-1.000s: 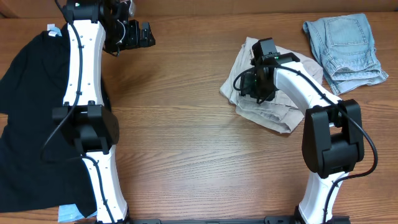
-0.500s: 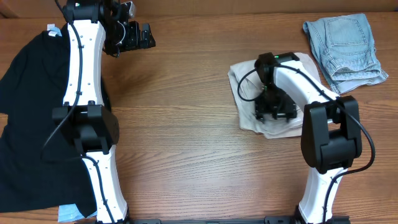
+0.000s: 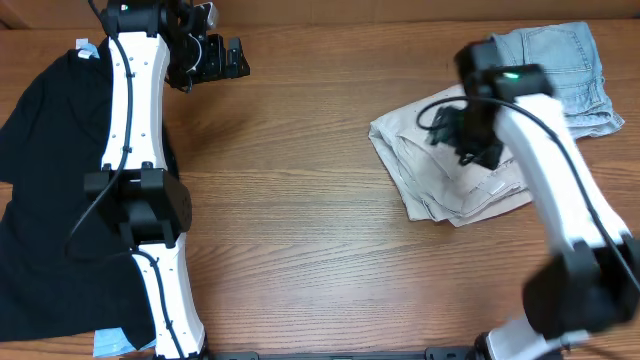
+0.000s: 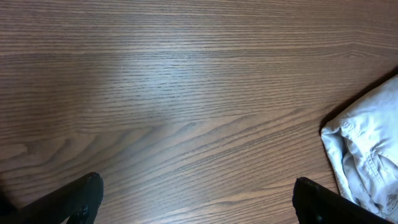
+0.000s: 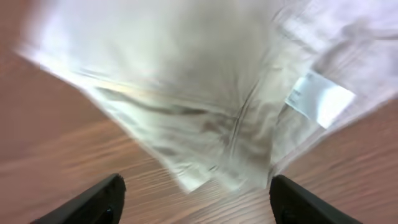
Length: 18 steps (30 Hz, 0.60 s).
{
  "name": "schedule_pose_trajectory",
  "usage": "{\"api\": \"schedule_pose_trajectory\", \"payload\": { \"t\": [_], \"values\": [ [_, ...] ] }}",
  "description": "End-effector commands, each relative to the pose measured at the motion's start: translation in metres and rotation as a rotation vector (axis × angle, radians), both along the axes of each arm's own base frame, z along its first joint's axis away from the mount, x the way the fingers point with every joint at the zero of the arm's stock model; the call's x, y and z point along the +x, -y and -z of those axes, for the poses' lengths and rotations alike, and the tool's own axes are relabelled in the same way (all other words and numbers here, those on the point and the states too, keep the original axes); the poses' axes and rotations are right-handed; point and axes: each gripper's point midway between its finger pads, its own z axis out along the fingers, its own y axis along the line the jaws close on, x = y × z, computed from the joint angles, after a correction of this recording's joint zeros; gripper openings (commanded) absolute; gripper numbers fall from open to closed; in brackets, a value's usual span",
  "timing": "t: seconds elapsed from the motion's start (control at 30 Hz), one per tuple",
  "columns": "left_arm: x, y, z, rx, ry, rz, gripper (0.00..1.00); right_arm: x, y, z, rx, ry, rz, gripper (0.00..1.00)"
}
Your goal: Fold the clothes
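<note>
Cream shorts [image 3: 420, 170] are noted rumpled toward the far right of the bench, near the denim shorts [image 3: 555, 65] in the far right corner. The right gripper [image 5: 196, 202] hangs over the cream cloth, jaws wide, nothing held; the view is blurred. The left gripper [image 4: 199, 205] is spread empty over bare wood. A hem corner is best pinched, and the cloth flattened before folding.

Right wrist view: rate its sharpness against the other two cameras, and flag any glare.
Right wrist view: heavy motion blur, the cream shorts smeared, their white label only a soft patch. Overhead view: the right arm streaked, everything else crisp. Left wrist view: sharp wood grain, with a faint pale sheen on the table, no hard glare.
</note>
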Motion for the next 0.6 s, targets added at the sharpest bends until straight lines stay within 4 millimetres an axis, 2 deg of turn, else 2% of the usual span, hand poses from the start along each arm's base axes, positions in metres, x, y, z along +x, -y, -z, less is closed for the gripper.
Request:
{"api": "schedule_pose_trajectory", "payload": {
  "t": [0.0, 0.1, 0.4, 0.57],
  "values": [
    [0.002, 0.005, -0.005, 0.017, 0.026, 0.031, 0.99, -0.012, 0.022, -0.019, 0.000, 0.045, 0.247, 0.84],
    [0.002, 0.005, -0.005, 0.017, 0.028, 0.031, 0.99, -0.023, 0.028, -0.007, 0.015, 0.010, 0.272, 0.92],
    [0.002, 0.006, -0.005, 0.017, 0.027, 0.032, 1.00, -0.053, 0.037, 0.082, 0.223, -0.133, 0.375, 0.93],
    [0.003, 0.006, -0.005, 0.017, 0.029, 0.032, 1.00, -0.074, 0.049, 0.117, 0.274, -0.173, 0.408, 0.95]
  ]
}}
